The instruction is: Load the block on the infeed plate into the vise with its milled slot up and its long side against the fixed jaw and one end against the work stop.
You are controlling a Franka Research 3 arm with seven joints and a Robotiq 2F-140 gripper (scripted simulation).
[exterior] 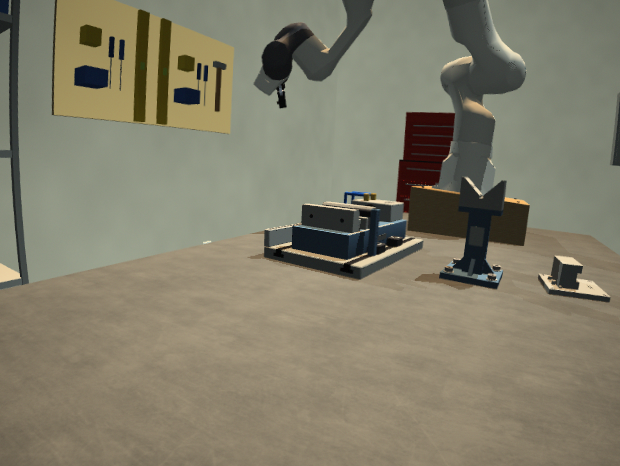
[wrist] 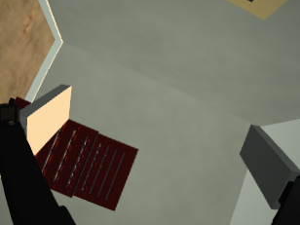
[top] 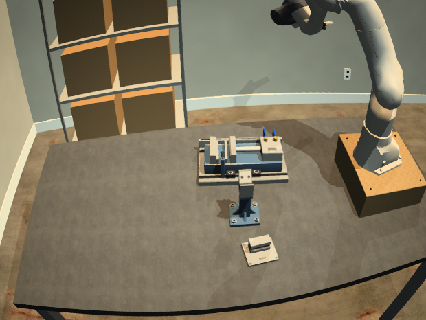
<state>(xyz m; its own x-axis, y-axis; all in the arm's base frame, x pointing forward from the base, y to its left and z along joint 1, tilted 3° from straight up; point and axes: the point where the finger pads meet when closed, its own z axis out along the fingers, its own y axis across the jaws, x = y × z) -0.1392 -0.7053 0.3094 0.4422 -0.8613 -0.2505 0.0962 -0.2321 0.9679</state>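
Observation:
The part (top: pixel 260 242) (exterior: pixel 565 273), a pale block, sits on the infeed plate (top: pixel 263 258) (exterior: pixel 595 291). Its milled slot faces sideways, toward the near table edge in the top view. The vise is open and holds no part: the fixed jaw (top: pixel 213 151) (exterior: pixel 328 218) is at the left in the top view, the moving jaw (top: pixel 233 151) is on the cylinder's rod. The work stop's blue post (top: pixel 222 173) (exterior: pixel 373 233) stands at the vise's near side. The V-block (top: pixel 245 177) (exterior: pixel 482 202) is empty. My gripper (exterior: pixel 282 99) (wrist: pixel 159 122) is open and empty, high above the table beyond the vise.
The V-block's blue stand (top: pixel 244 206) (exterior: pixel 476 240) rises between the vise and the infeed plate. The air cylinder (top: pixel 271 152) with blue fittings is at the vise's right end in the top view. A red tool cabinet (exterior: pixel 428 135) (wrist: pixel 107 167) stands behind the table.

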